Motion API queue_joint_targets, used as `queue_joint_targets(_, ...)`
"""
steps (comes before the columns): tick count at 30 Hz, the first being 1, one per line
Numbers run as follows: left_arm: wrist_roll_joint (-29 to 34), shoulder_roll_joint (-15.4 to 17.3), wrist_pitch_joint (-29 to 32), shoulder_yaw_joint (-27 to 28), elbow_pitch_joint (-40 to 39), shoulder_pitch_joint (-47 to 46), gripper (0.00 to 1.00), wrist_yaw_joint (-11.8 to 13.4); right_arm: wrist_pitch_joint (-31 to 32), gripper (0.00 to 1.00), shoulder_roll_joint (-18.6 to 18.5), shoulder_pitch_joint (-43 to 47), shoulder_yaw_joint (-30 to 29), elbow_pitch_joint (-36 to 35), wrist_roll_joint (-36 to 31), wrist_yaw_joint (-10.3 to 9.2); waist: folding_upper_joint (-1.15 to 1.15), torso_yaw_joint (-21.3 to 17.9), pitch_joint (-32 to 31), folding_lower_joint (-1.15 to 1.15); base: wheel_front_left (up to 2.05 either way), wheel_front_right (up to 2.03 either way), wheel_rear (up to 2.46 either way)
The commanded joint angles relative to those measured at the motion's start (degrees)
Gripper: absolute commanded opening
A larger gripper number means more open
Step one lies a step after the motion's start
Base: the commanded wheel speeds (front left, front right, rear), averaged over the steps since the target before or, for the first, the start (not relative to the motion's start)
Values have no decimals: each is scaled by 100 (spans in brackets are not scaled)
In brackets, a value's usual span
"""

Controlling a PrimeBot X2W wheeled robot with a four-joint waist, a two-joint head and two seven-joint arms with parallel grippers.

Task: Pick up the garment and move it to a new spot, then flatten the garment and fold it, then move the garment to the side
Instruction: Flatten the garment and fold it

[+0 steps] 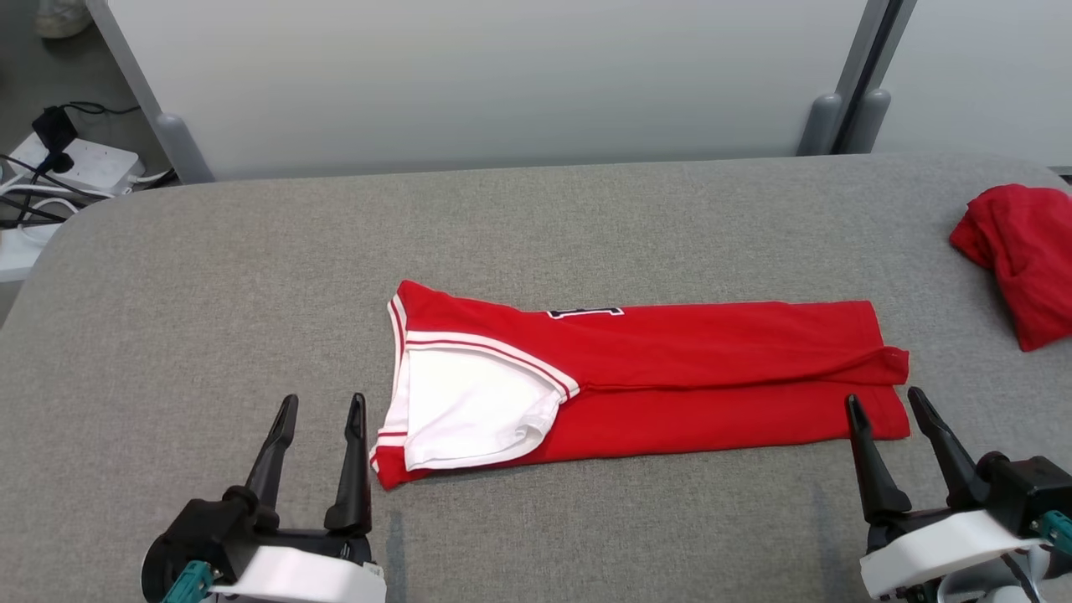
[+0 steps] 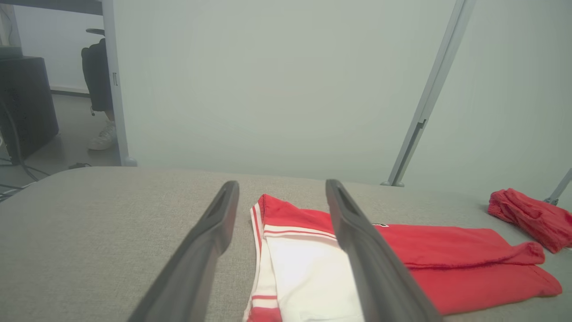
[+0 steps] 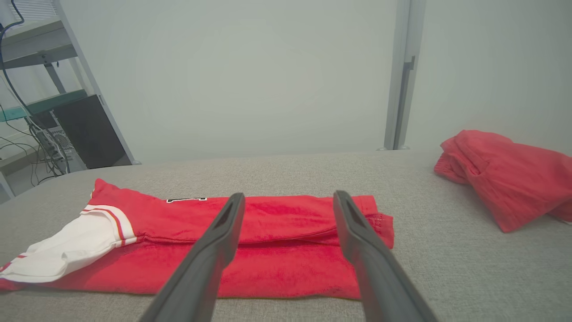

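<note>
The red shirt (image 1: 670, 368) lay folded into a long strip in the middle of the table (image 1: 536, 218), with the left pincer (image 1: 324, 402) and the right pincer (image 1: 883, 398) wide open and empty near its two ends — mid-fold, it seemed, so next they had to grab those ends.

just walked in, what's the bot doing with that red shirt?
Mid-fold. The red jersey lies on the grey table, folded lengthwise into a long strip with a white sleeve on top at its left end. The left gripper is open by the sleeve end and the right gripper is open by the hem end; neither holds the cloth. Probably about to take both ends for the next fold. A second red garment sits crumpled at the table's far right.
</note>
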Motion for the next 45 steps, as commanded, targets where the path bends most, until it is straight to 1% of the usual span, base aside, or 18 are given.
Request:
queue_joint_targets(1, 162, -15, -57, 258, -158, -43, 100, -92, -67, 100, -77, 26, 116, -200, 75, -17, 0, -19, -86, 0, 0, 0, 0)
queue_joint_targets(8, 499, -133, -58, 529, -49, 269, 100, -260, -67, 100, -152, 304, 175, -313, 250, -17, 0, -44, -353, 0, 0, 0, 0)
queue_joint_targets(13, 613, -186, -58, 665, 48, 459, 100, -365, -67, 100, -202, 496, 197, -352, 315, -17, 0, -45, -504, 0, 0, 0, 0)
queue_joint_targets(25, 713, -229, -58, 772, 211, 569, 100, -469, -67, 100, -221, 625, 242, -262, 379, -17, 0, -29, -639, 0, 0, 0, 0)
queue_joint_targets(33, 638, -231, -58, 700, 176, 565, 100, -418, -67, 100, -214, 393, 386, 248, 743, -17, 0, -12, -624, 0, 0, 0, 0)
queue_joint_targets(38, 662, -232, -58, 661, 134, 530, 100, -404, -67, 100, -260, -92, 570, 915, 1037, -17, 0, 6, -581, 0, 0, 0, 0)
queue_joint_targets(45, 733, -232, -58, 573, 16, 435, 100, -423, -12, 100, -283, -957, 489, 1968, 1526, -17, 0, 128, -457, 0, 0, 0, 0)
